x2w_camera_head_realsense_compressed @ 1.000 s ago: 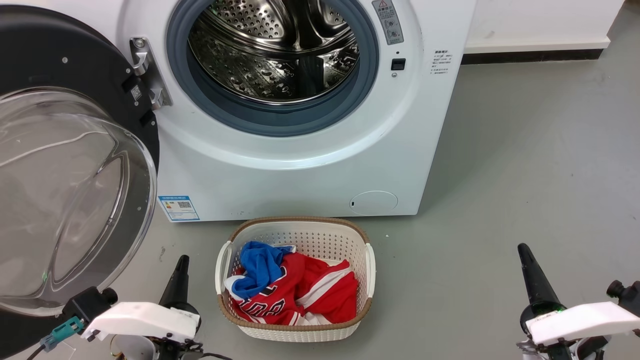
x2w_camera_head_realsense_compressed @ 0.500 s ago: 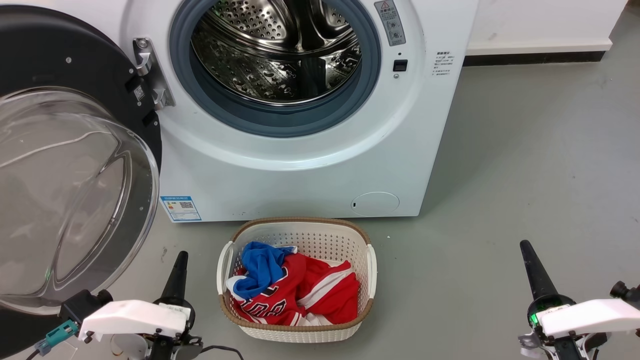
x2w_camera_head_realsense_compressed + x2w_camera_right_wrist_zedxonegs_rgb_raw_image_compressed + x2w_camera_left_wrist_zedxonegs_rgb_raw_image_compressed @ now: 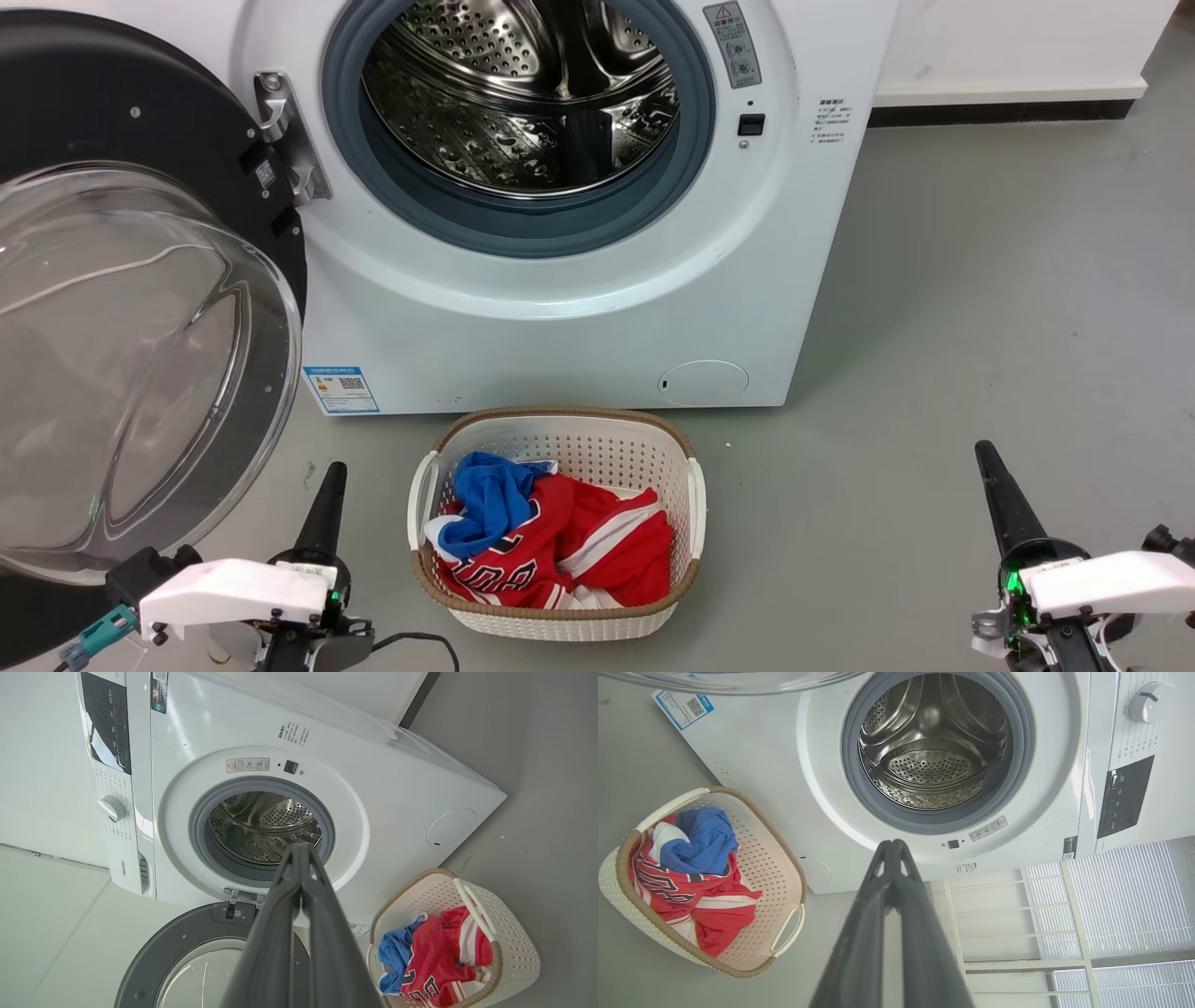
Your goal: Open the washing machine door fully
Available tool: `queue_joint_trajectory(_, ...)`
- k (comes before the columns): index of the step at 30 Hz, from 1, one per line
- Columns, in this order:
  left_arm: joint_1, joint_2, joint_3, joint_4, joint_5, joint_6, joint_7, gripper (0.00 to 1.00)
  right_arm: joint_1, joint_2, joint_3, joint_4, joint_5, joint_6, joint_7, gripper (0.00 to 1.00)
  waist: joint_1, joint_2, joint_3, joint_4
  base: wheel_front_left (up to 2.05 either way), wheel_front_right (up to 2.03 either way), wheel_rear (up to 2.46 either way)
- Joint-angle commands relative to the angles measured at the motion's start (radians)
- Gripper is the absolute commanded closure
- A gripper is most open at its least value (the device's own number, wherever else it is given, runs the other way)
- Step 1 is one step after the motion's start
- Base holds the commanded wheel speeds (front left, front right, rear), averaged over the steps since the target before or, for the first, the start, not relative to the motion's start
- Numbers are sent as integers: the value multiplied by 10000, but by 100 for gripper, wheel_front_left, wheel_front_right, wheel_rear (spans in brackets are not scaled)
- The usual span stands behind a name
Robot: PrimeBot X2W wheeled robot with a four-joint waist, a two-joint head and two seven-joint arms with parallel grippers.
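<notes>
Head view | washing machine door (image 3: pixel 140 355) stands open, left part cropped | left hand (image 3: pixel 892 847), right hand (image 3: pixel 301 849) closed, empty

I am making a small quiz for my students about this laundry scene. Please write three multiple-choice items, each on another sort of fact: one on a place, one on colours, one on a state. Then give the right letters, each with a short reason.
1. Where does the laundry basket stand?
A. On the floor, in front of the washing machine
B. On top of the machine
C. On a shelf

2. Which colours does the clothing in the basket have?
A. Green and yellow
B. Red, blue and white
C. Black only

3. In what state is the washing machine door?
A. Shut and latched
B. Swung open on its hinge
C. Half across the opening

Answers:
1 A: the basket sits on the grey floor, close to the machine's front.
2 B: a red garment with white trim and a blue piece lie in it.
3 B: the door stands aside, and the steel drum is wholly uncovered.
</notes>
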Motion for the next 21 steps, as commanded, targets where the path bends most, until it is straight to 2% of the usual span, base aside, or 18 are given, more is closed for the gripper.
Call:
queue_joint_trajectory(1,-185,-51,76,-31,-200,-105,57,100,-240,-46,-33,-19,275,1,24,100,-1,0,-3,5,0,0,0)
queue_joint_trajectory(21,-247,-323,489,20,-1531,-366,420,100,-453,-7,-183,282,1898,1,258,100,-1,0,-49,68,0,0,0)
